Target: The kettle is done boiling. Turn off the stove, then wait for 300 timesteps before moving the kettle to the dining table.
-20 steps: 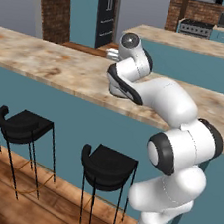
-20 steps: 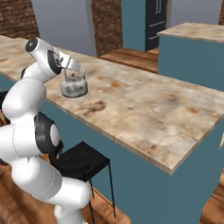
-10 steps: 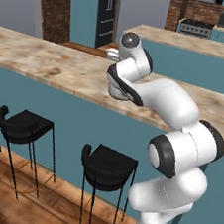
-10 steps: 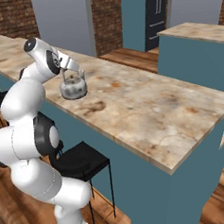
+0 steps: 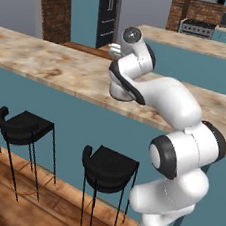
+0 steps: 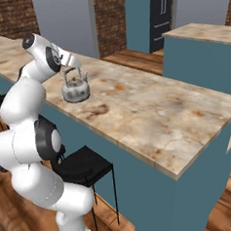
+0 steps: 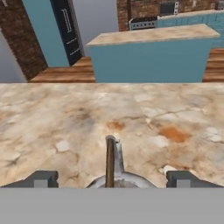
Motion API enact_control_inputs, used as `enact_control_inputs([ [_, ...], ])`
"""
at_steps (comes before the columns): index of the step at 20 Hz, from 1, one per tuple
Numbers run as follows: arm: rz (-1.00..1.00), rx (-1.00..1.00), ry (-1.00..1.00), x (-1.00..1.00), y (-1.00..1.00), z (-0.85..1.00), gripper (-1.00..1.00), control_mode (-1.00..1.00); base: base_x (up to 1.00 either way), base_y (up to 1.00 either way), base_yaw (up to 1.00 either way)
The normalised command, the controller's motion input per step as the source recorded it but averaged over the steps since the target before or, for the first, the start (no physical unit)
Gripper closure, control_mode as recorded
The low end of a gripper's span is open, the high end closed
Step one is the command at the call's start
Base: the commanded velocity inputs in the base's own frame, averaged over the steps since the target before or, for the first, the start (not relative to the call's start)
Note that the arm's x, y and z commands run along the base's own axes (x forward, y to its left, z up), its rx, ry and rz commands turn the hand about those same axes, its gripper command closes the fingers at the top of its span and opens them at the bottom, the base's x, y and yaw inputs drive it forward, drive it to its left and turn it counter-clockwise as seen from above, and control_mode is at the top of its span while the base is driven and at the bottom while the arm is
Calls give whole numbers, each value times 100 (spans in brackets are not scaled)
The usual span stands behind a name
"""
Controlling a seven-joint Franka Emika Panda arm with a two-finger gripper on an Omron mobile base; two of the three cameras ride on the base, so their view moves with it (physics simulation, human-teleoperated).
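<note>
Kettle [image 6: 76, 89], silver, upright on the dining table [image 6: 151, 110] near its front edge towards the stool side, handle rising between the fingertips [image 7: 42, 178] of the gripper [image 7: 112, 179], jaws spread wide on either side, not clasping it.

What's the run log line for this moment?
kettle: standing on dining table | gripper: open, fingers either side of handle, not gripping | phase: release

Glossy white rounded arm [image 5: 172, 100]; dark joint bands
</note>
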Motion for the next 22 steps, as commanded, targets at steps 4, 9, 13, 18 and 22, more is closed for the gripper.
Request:
enact_control_inputs([
  [4,-5,-4,0,-16,0,33,-100,-100,0,0,0],
  [9,-7,-7,-5,-52,6,16,-100,-100,0,0,0],
  [13,-9,-7,-10,-65,3,13,-100,-100,0,0,0],
  [18,-9,-4,-7,-64,0,13,-100,-100,0,0,0],
  [22,-11,-3,-7,-65,0,11,-100,-100,0,0,0],
])
